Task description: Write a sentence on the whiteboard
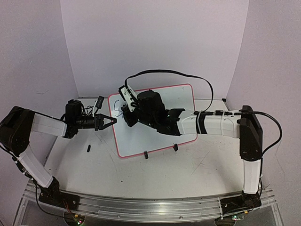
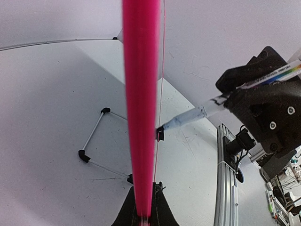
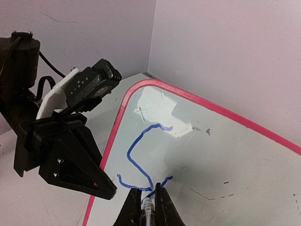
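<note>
Clenching a marker (image 3: 148,208) between its two fingers, the right end effector (image 3: 149,197) holds the tip against the whiteboard (image 3: 225,141). The tip sits at the near end of a wandering blue line (image 3: 135,155), which starts beside a patch of glare near the board's rounded corner. In the overhead view this writing lies toward the board's 10 o'clock corner, and the right arm reaches in across the board from 3 o'clock.

The left end effector (image 1: 110,121) is clamped on the board's pink frame at its 9 o'clock edge. In the left wrist view the frame runs straight up from between its fingers. The same view shows the marker's pale barrel slanting down to the board from 2 o'clock.

The whiteboard occupies the middle of the counter (image 1: 197,172), skewed a little, with two black clip feet (image 1: 146,154) on its 6 o'clock edge. A small black piece (image 1: 88,149) lies on the counter at about 8 o'clock from the board. A black cable (image 1: 188,75) arches over the board's 12 o'clock side.
</note>
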Tool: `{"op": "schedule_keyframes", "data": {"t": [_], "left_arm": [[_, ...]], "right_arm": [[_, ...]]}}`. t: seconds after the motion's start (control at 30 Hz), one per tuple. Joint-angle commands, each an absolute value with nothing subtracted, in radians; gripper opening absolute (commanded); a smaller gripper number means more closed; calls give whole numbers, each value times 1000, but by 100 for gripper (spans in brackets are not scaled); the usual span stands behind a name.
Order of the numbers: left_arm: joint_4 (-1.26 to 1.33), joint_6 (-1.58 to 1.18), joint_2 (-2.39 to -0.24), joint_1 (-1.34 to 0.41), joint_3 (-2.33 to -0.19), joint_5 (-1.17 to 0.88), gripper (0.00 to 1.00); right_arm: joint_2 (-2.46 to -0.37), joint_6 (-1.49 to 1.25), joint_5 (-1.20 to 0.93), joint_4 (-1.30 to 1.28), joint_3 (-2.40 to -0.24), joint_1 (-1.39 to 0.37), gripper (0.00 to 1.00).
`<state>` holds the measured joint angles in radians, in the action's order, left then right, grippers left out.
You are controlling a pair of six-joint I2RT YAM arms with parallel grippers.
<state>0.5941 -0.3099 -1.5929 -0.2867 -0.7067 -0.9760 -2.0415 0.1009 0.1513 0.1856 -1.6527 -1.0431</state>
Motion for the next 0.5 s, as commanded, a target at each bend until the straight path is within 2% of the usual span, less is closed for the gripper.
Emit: {"op": "schedule_keyframes", "data": {"t": [0.0, 0.47], "left_arm": [[574, -276, -1600, -281, -731, -907, 0], [574, -276, -1599, -281, -730, -906, 0]], "right_arm": [[-2025, 126, 214, 212, -1716, -1021, 0], [-2000, 120, 259, 213, -1688, -1005, 0]]}}
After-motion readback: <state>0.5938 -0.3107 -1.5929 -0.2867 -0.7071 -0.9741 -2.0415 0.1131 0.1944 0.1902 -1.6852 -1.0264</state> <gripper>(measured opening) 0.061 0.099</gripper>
